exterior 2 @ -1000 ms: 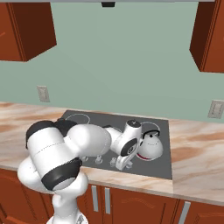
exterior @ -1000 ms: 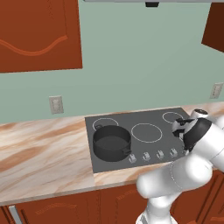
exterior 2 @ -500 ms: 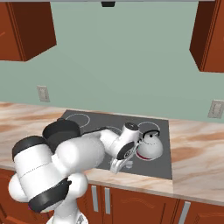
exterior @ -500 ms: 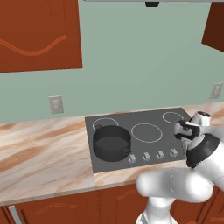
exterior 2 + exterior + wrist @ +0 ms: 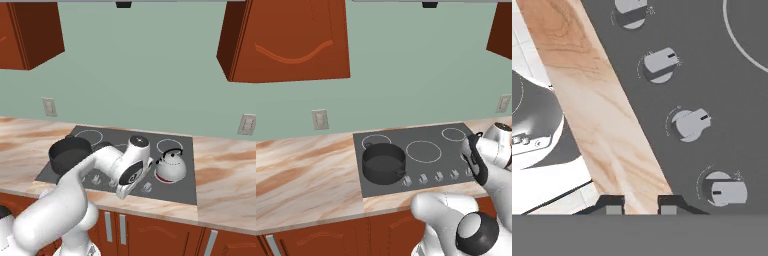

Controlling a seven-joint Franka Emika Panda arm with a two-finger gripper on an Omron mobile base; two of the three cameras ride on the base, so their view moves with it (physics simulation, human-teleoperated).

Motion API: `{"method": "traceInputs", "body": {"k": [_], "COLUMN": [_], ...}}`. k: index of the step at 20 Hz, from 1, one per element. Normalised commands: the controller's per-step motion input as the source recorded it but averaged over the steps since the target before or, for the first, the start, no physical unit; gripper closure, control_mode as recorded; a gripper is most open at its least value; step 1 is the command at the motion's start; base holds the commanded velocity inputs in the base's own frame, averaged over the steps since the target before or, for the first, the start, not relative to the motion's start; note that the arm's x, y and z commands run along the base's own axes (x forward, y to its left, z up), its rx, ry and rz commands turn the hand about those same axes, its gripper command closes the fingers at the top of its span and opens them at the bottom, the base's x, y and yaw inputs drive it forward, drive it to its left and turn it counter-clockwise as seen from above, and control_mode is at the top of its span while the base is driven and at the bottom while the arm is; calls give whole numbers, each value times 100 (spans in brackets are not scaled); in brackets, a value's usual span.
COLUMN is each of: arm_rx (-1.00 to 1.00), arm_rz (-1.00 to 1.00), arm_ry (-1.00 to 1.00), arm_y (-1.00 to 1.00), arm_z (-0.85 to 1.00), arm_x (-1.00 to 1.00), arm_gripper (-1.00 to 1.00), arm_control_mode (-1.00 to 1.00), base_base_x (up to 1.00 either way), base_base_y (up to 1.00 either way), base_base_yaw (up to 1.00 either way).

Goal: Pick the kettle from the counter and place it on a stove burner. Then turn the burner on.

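The kettle sits on the stove's right front burner, just right of the empty gripper, whose fingers stand slightly apart above the desk edge beside the knobs

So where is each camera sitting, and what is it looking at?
Left base view: behind the arm on its left, looking forward and down at the stove, the pot and the counter; the white arm rises at lower right.
Right base view: behind on the right, facing the same stove, with the kettle on a burner; the arm rises from lower left.
Hand view: on the hand, looking down at the knobs and counter edge; fingertips at the bottom.
Both base views share stove and pot.
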Motion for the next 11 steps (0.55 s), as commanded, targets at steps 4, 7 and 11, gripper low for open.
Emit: {"method": "traceInputs", "body": {"k": [4, 7, 11], "arm_rx": [1, 5, 8], "arm_rz": [1, 0, -16], "arm_ry": [-4, -5, -17], "arm_y": [-15, -20, -39], "arm_z": [100, 100, 88], "arm_x": [-89, -100, -100], "arm_gripper": [-100, -100, -100], "arm_control_mode": [-100, -100, -100], "base_base_x": [0, 0, 0], "base_base_y": [0, 0, 0], "base_base_yaw": [0, 0, 0]}}
